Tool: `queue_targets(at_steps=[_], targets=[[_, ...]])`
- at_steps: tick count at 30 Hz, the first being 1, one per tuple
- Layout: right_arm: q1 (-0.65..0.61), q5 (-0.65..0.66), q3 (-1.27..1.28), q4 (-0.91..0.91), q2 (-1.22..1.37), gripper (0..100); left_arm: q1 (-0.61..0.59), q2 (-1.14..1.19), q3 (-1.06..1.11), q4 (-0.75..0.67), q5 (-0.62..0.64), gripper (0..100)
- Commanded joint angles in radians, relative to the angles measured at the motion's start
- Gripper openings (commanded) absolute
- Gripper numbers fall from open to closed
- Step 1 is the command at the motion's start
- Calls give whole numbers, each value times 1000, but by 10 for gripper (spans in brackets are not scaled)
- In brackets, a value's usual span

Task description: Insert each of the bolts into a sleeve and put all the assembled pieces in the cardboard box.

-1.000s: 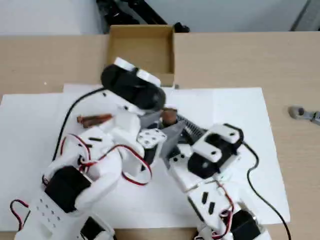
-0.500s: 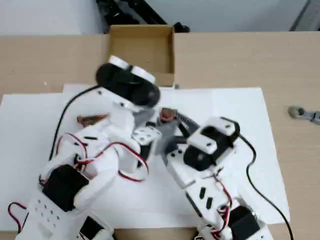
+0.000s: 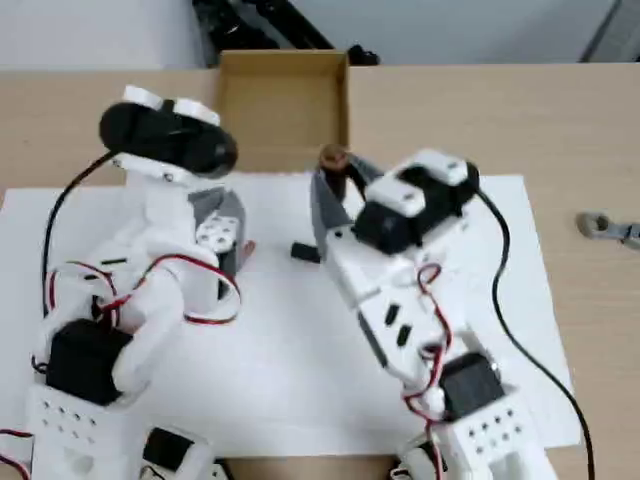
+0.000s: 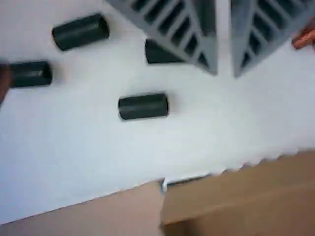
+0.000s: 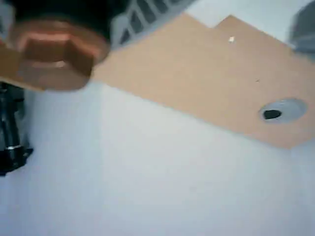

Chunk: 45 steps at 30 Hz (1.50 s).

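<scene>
I am watching the right gripper [image 3: 338,190] with its fingers [image 3: 322,212] clamping the assembled piece [image 3: 332,158], a copper bolt head poking out of a dark sleeve, just above the centre of the high view. The piece is sitting upright at the lower right corner of the cardboard box [image 3: 285,105], over the far edge of the white paper [image 3: 300,340] rather than inside the box. The left gripper [image 4: 224,73] is hanging over the paper in the left middle of the high view, its grey fingers [image 4: 192,29] standing slightly parted and gripping nothing. Below it I am seeing several loose sleeves [image 4: 143,106] lying on their sides on the paper, one of them partly tucked behind a finger, and a loose bolt [image 4: 305,38] lying just beside the fingers. One more black sleeve [image 3: 303,252] is lying on the paper between the two arms. Over at the right edge, a wrench [image 3: 610,228] is resting on the bare table [image 3: 580,120].
</scene>
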Motion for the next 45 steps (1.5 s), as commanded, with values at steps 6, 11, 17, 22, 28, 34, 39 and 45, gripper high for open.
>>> queue_targets(at_steps=[6,11,17,22,28,34,39,45], targets=[[44,-8,-285,-61,274,3,-158,-12,-31,94,-32,6],[73,-8,-482,-61,489,3,-265,-11,-30,94,-107,6],[105,-11,-718,-61,746,3,-328,-11,-7,89,-107,6],[139,-92,-901,-61,940,3,-341,-11,74,87,-109,6],[147,-95,-1057,-61,1171,3,-341,-12,90,86,-104,6],[143,-95,-1171,-137,1374,4,-341,-12,91,64,-106,6],[150,-94,-1198,-217,1491,4,-336,-12,93,64,-106,6],[145,-94,-1198,-223,1557,4,-339,-12,94,64,-106,6]])
